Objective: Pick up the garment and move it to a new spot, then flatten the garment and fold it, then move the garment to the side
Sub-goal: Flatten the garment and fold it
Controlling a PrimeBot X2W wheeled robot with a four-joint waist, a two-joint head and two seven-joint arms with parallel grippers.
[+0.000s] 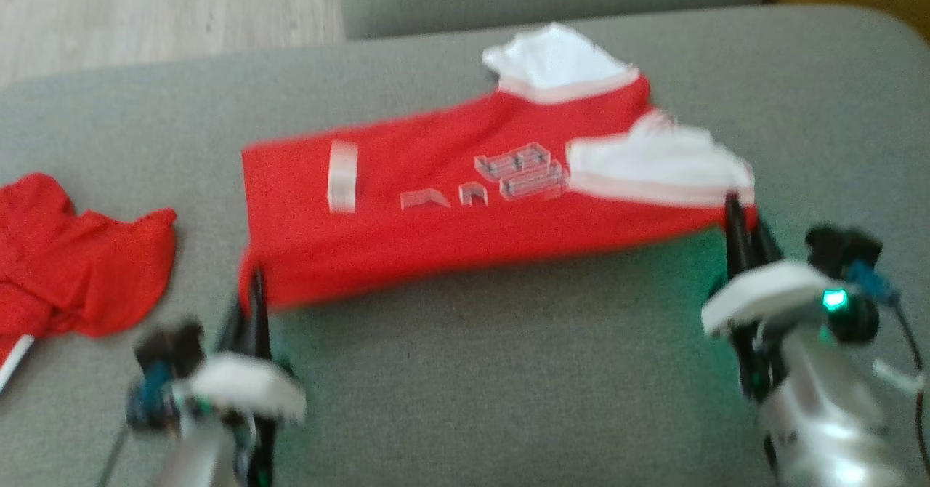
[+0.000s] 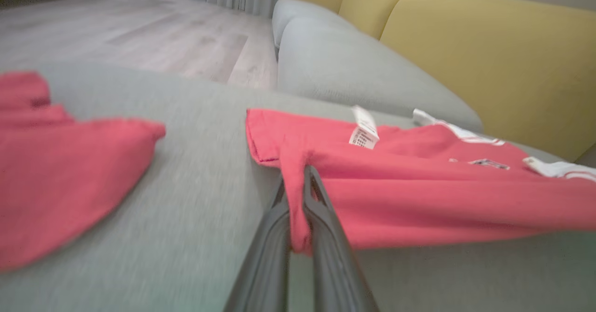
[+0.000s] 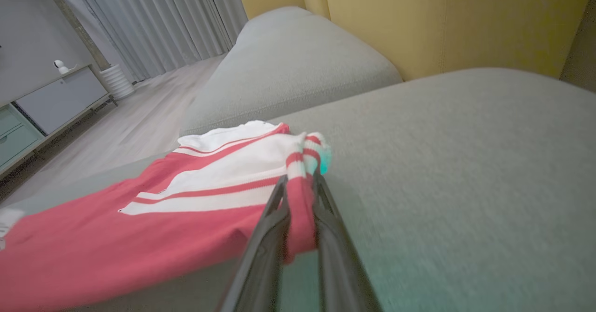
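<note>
The red shirt with white sleeves (image 1: 436,218) lies spread on the grey sofa cushion (image 1: 508,371). The left gripper (image 1: 256,287) is closed on the shirt's near hem corner. The right gripper (image 1: 737,214) is closed on the near edge beside a sleeve. Another red cloth (image 1: 73,262) lies apart at the left.

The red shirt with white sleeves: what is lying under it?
The red shirt rests on the grey sofa cushion, visible past its near edge, whose corners the left gripper and right gripper pinch. Anything beneath the spread cloth is covered.
</note>
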